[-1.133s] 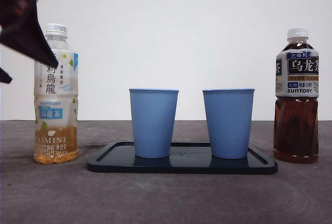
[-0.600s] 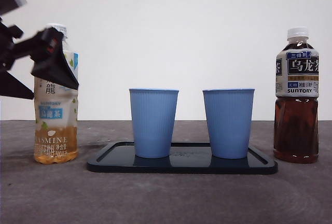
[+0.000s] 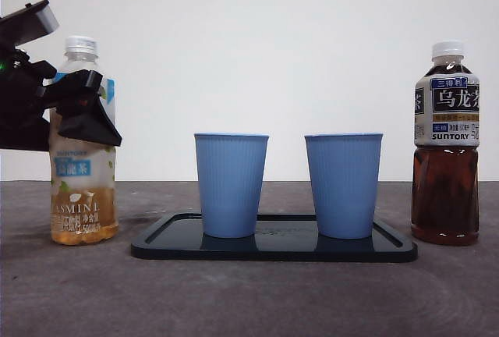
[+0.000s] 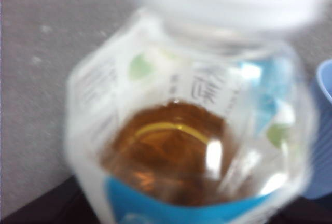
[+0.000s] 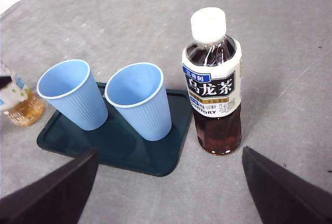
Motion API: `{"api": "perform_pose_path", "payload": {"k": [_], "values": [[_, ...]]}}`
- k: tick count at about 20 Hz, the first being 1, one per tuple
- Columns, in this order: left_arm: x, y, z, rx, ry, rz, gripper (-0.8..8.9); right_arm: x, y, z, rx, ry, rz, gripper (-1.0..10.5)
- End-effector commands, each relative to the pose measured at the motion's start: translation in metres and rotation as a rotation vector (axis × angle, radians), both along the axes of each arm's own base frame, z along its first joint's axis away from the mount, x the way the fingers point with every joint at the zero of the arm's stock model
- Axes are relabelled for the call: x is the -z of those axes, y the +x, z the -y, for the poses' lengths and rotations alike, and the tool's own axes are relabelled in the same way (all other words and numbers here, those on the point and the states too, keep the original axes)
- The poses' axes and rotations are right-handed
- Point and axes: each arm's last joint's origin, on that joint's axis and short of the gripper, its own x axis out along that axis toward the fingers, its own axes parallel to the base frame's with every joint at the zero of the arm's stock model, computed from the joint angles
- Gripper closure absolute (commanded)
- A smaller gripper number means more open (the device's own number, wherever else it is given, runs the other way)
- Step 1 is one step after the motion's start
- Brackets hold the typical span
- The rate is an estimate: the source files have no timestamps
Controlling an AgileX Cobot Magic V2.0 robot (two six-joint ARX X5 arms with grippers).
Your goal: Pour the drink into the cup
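Up close, left claw (image 3: 74, 111) meets "JASMINE" bottle (image 3: 83, 196).

A: Where does the front camera sit?
B: Low, about table height, looking level at the dark tray (image 3: 273, 248), near enough that it spans much of the frame.

A: And the right wrist camera?
B: High above the tray (image 5: 111, 149), looking down at a slant, well back.

A: The left wrist one?
B: Pressed close over the jasmine tea bottle (image 4: 192, 130), probably looking down; it's blurred.

A: What's shared?
B: All three catch that bottle (image 3: 82, 146) (image 5: 18, 105) beside the tray.
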Motion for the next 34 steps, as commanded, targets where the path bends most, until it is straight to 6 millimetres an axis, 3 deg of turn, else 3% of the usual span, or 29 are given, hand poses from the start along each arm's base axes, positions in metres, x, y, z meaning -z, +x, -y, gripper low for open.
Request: {"api": "perform_pose_path", "payload": {"k": [1,7,13,19,24,30,34], "values": [[0.0,0.002,0.002,0.015,-0.007,0.013,6.03,-0.006,0.0,0.0,0.015,-0.009,0.031,5.0],[-0.023,-0.009,0.006,0.012,-0.007,0.058,5.98,-0.007,0.0,0.0,0.014,-0.005,0.042,5.0],[-0.05,-0.021,0.015,-0.008,0.183,-0.064,5.97,-0.007,0.0,0.0,0.014,-0.006,0.042,5.0],[-0.08,-0.023,0.05,-0.009,0.478,-0.07,5.97,-0.006,0.0,0.0,0.015,-0.005,0.04,5.0],[-0.094,-0.009,0.084,0.023,0.72,-0.129,5.98,-0.006,0.0,0.0,0.014,-0.006,0.039,5.0],[-0.09,0.011,0.123,0.036,0.998,-0.224,5.99,-0.006,0.0,0.0,0.014,-0.007,0.039,5.0],[-0.085,0.012,0.14,0.046,1.15,-0.235,5.99,-0.006,0.0,0.0,0.014,-0.007,0.039,5.0]]}}
